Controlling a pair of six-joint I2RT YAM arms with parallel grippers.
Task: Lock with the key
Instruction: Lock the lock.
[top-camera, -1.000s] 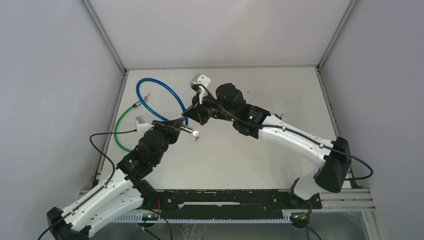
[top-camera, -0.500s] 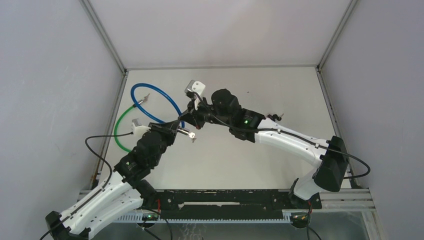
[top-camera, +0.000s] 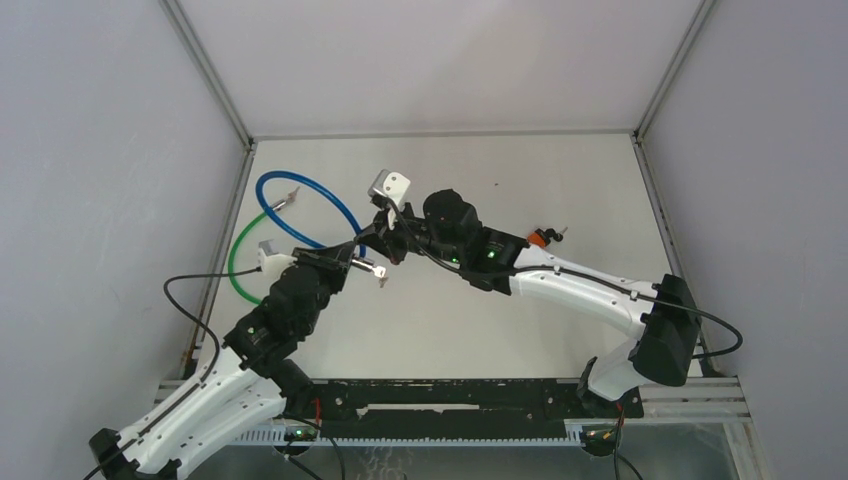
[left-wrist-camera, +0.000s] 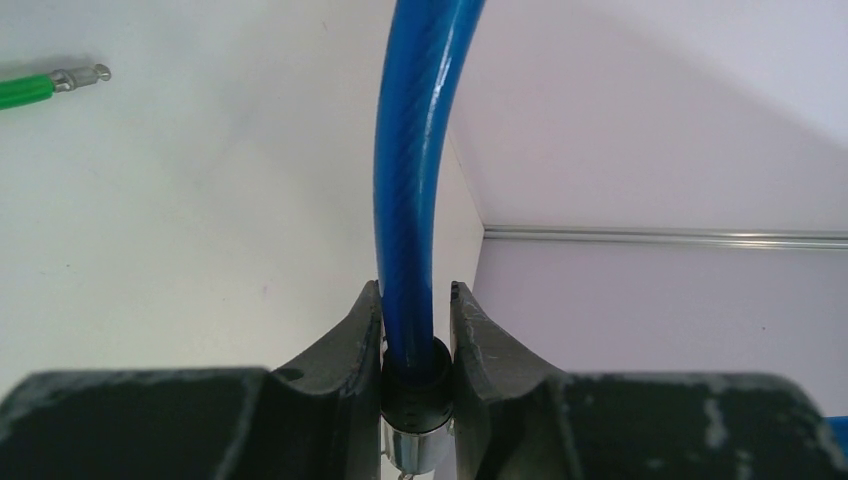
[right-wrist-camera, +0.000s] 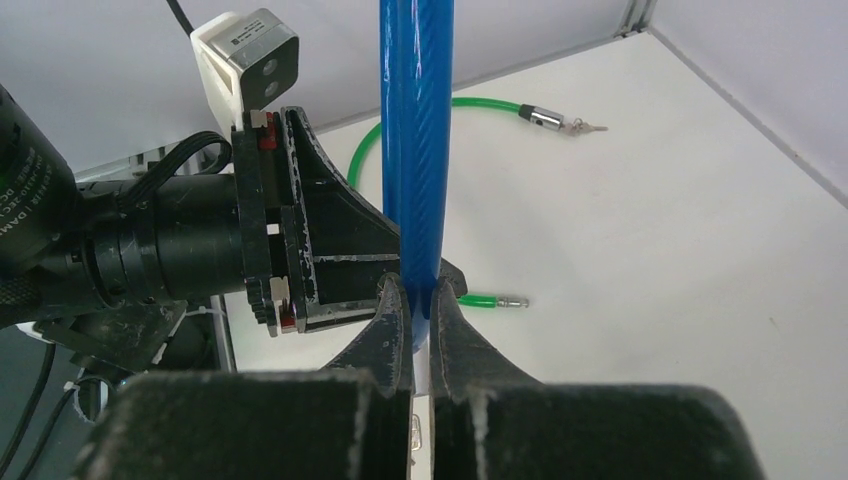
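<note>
We see a blue plastic-sheathed cable (left-wrist-camera: 410, 180), glossy and smooth, with a faint spiral grain under the shine. At its lower end, the left gripper (left-wrist-camera: 412, 300) has matt black plastic fingers (left-wrist-camera: 480, 345), scuffed pale along their edges. There the cable ends in a dull black collar (left-wrist-camera: 412, 372) and a bright metal barrel (left-wrist-camera: 408, 452). Left of the blue cable, a glossy green plastic-coated cable (left-wrist-camera: 25, 91) with a shiny metal tip (left-wrist-camera: 82, 75) lies on a matt white tabletop (left-wrist-camera: 200, 220). To its right runs a brushed aluminium rail (left-wrist-camera: 660, 237). The right gripper (right-wrist-camera: 420, 300) has similar scuffed matt fingers (right-wrist-camera: 385, 335).
</note>
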